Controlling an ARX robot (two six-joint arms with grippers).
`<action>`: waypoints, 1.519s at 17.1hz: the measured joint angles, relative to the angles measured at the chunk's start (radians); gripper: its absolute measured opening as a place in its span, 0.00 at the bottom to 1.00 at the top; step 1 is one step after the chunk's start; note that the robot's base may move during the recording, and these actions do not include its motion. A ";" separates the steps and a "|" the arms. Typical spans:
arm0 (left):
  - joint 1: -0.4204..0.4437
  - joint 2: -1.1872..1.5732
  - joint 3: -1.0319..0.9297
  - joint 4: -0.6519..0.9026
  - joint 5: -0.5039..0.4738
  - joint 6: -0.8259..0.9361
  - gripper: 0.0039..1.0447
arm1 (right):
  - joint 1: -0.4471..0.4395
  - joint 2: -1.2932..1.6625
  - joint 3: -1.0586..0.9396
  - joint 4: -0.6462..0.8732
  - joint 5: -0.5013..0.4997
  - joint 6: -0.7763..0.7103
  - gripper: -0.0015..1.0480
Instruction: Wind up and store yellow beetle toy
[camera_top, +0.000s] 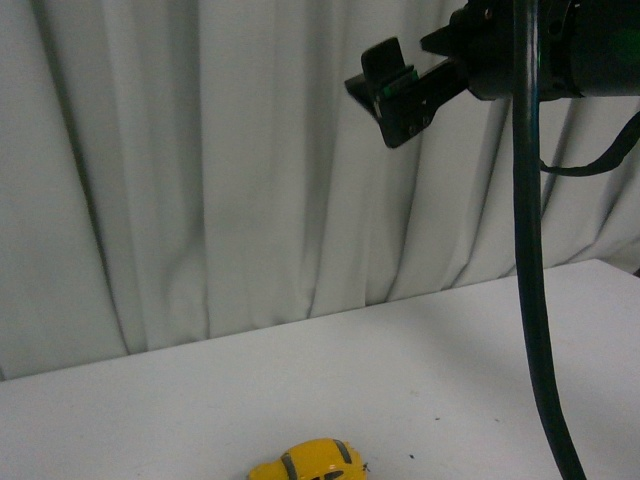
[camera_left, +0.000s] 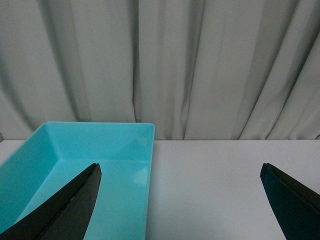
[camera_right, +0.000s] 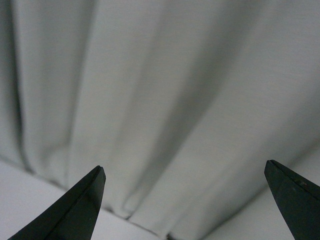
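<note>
yellow beetle toy (camera_top: 308, 460): at the bottom centre of the front view, on the white table (camera_top: 420, 370); only the rounded roof and dark window bands show, and the lower body is cut off by the frame edge.
toy's heading: hard to tell from the part that shows.
toy and arms: well apart from both grippers; nothing touches it.
right gripper (camera_right: 184, 166): jaws spread wide with nothing between them; only the two dark fingertips (camera_right: 80, 210) enter its wrist view, with pleated curtain (camera_right: 165, 90) behind them.
right arm (camera_top: 590, 45): raised high in the upper right of the front view, partly cut off by the top and right edges; its dark head points toward the upper middle, but it is too dark to read in detail there.
black cable (camera_top: 527, 250): hangs from the arm down the right side of the front view and leaves at the bottom edge.
left gripper (camera_left: 180, 165): jaws wide apart and holding nothing; only the fingertips (camera_left: 70, 210) show.
teal bin (camera_left: 145, 150): on the table by the curtain in the left wrist view; one finger covers part of it and the frame edge cuts off the rest.
small dark specks (camera_top: 411, 457): on the table just beside the toy; too small to identify.
</note>
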 joint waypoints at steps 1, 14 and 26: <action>0.000 0.000 0.000 0.000 -0.001 0.000 0.94 | 0.010 0.020 0.037 -0.072 -0.084 -0.048 0.94; 0.000 0.000 0.000 0.000 0.000 0.000 0.94 | 0.071 0.440 0.282 -0.991 -0.330 -0.978 0.94; 0.000 0.000 0.000 0.000 0.000 0.000 0.94 | 0.122 0.666 0.422 -1.133 -0.282 -1.088 0.94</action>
